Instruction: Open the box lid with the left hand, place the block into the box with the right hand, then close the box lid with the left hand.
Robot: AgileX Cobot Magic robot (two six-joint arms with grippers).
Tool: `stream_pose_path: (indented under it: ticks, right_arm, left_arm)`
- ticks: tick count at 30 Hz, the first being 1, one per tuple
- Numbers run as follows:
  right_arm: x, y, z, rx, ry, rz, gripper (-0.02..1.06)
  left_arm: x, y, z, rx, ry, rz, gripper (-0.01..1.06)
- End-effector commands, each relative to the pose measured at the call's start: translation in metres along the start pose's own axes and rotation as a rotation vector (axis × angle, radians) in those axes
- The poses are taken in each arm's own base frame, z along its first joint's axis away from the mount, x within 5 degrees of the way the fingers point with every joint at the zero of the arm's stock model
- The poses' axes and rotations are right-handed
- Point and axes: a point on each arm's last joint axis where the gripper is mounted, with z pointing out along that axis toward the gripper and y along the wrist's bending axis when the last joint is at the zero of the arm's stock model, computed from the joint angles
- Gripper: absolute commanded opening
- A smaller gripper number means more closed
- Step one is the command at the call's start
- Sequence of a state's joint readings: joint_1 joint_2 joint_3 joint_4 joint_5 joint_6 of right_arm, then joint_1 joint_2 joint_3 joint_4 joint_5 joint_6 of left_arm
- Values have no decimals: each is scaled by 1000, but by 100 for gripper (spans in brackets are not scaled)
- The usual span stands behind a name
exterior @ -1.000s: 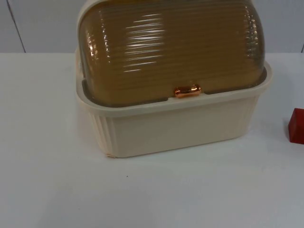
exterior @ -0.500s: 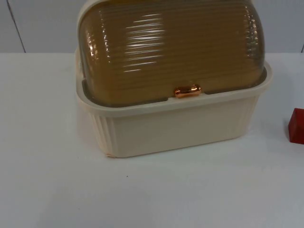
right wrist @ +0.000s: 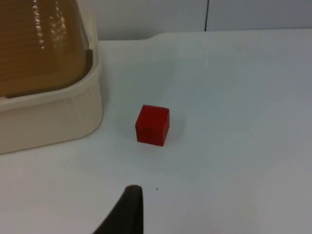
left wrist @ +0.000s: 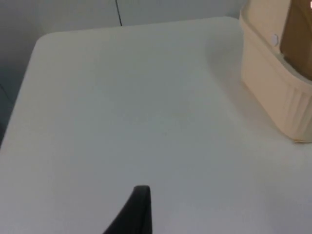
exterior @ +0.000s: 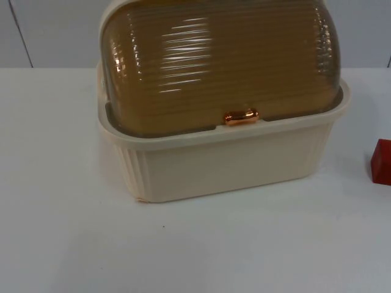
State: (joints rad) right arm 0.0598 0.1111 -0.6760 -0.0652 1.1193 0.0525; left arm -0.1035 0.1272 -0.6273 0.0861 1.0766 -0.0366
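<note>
Box [exterior: 232,165] sits on the white tabletop [exterior: 61,232], a cream ribbed tub with its amber ribbed lid [exterior: 220,61] down and closed, the small copper handle [exterior: 241,116] resting at the lid's front edge against the tub's rim. From above, the box stands toward the grey partition wall [exterior: 49,30], and the red block [exterior: 381,162] lies on the tabletop off to the box's right, apart from it.

My left claw [left wrist: 139,212] hangs over bare tabletop to the left of the box; one black fingertip [left wrist: 139,209] is what I see of it, so I cannot tell whether that claw stands wide or narrow. Through the left wrist camera the box's cream side wall [left wrist: 273,92] is near but not touched, with a sliver of the amber lid above it.

My right claw [right wrist: 127,209] hangs over the tabletop short of the block. Again a single dark fingertip [right wrist: 127,207] shows, and I cannot tell how far the claw is spread; it holds nothing that I can see. Through the right wrist camera the block [right wrist: 152,125] sits upright on the tabletop just beside the box's corner [right wrist: 73,117], with a clear gap between them.
</note>
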Motion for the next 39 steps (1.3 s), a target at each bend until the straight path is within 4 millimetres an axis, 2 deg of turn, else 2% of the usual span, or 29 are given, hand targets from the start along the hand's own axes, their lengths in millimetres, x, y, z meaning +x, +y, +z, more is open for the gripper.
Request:
stream_pose_path:
  ticks: [1,4,5,8,12,13,18,19,22,26,27,31,33,38,39]
  right_arm:
    - [-14,-2,-1,27,-4,-5,105]
    - [-40,-2,3,43,8,-10,105]
    - [-40,-2,3,43,8,-10,105]
    - [-65,-1,14,41,12,-3,105]
    - [-95,1,40,37,10,-1,105]
    - [-95,1,40,37,10,-1,105]
    - [-123,0,77,76,36,-45,105]
    - [-123,0,77,76,36,-45,105]
    - [-136,2,98,77,55,-49,105]
    - [-148,3,111,73,52,-45,105]
    - [-148,3,111,73,52,-45,105]
    - [-156,4,121,71,47,-38,105]
    - [-157,4,121,69,37,-38,105]
    - [-159,4,122,69,11,-44,105]
    - [-159,4,122,69,11,-44,105]
  left_arm:
    - [-16,3,-2,-31,-38,0,104]
    - [-52,5,-3,-51,-75,6,104]
    - [-52,5,-3,-51,-75,6,104]
    - [-83,3,8,-40,-41,5,104]
    - [-120,0,40,-29,2,14,104]
    - [-120,0,40,-29,2,14,104]
    - [-145,-4,92,-32,91,43,104]
    - [-145,-4,92,-32,91,43,104]
    - [-152,-6,124,-31,153,67,104]
    - [-148,-9,157,-17,245,162,104]
    - [-148,-9,157,-17,245,162,104]
    - [-147,-20,182,43,250,300,104]
    - [-148,-25,185,63,234,331,104]
    - [-149,-55,206,132,228,540,104]
    - [-149,-55,206,132,228,540,104]
